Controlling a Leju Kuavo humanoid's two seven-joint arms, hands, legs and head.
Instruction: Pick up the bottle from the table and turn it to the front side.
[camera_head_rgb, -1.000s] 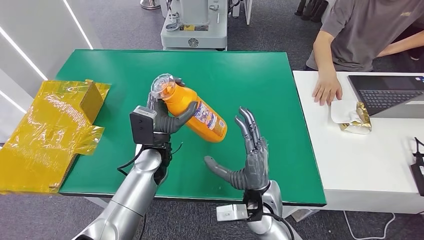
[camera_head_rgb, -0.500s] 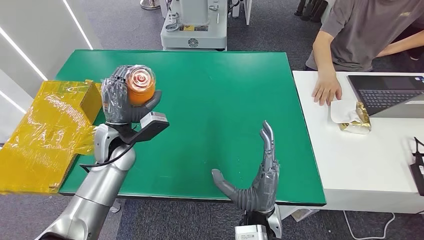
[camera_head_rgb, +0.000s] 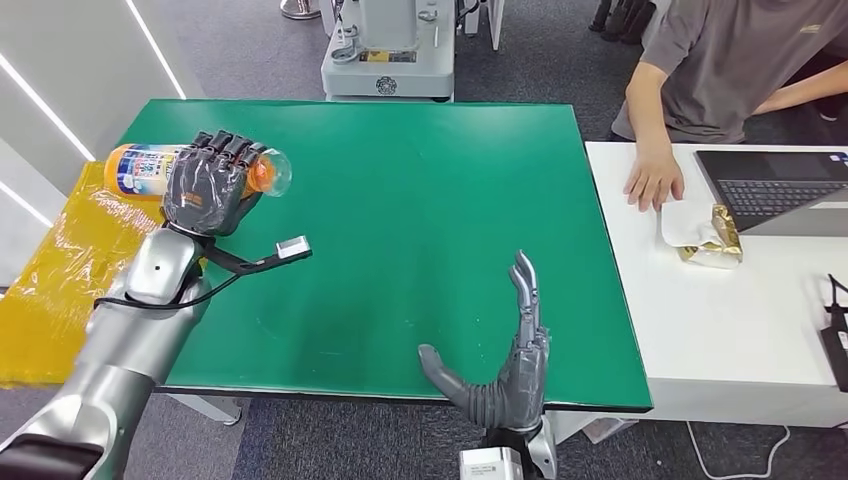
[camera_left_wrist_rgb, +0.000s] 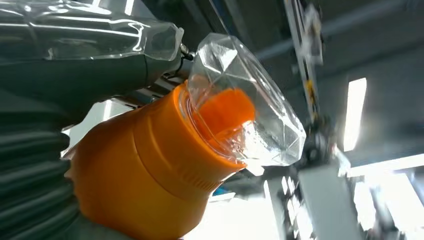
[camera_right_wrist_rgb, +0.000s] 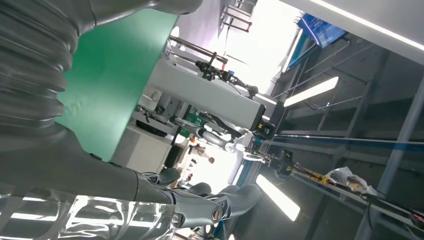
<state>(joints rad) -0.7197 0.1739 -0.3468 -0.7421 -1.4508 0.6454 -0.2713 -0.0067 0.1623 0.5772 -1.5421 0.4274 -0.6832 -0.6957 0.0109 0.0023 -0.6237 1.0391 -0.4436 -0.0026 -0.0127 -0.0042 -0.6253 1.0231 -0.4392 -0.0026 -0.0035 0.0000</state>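
Head view. Bottle (camera_head_rgb: 150, 168) held off the green tabletop (camera_head_rgb: 420, 200) at about 10 o'clock of its surface, above the left edge. Long axis near level, running 9 to 3 o'clock: clear cap toward 3 o'clock, printed orange base toward 9 o'clock, poking out over the yellow wrapping (camera_head_rgb: 60, 270) beside the tabletop. Wrapped round the middle by the left hand (camera_head_rgb: 205, 185), back of that hand turned to the camera, fingers curled over the body from the far side, so base and cap stick out either side of it. Right hand (camera_head_rgb: 505, 370) at 6 o'clock by the near edge, well apart from the bottle, fingers straight and pointing to 12 o'clock, thumb spread toward 9 o'clock, nothing in it. Person (camera_head_rgb: 720, 70) at 2 o'clock, a hand (camera_head_rgb: 655, 180) flat on the white desk (camera_head_rgb: 740, 330), near a laptop (camera_head_rgb: 780, 190) and a gold-wrapped packet (camera_head_rgb: 710, 240).

Left wrist view. Orange bottle (camera_left_wrist_rgb: 150, 170) close up, shoulder and neck jutting out past the grey ribbed cover, faceted clear cap (camera_left_wrist_rgb: 250, 110) at the far end from the hand (camera_left_wrist_rgb: 40, 150). Grip closed on the body; fingertips hidden behind it.

Right wrist view. Right hand (camera_right_wrist_rgb: 100, 175) with fingers stretched out and parted, empty, a strip of green tabletop (camera_right_wrist_rgb: 115, 75) beside it.
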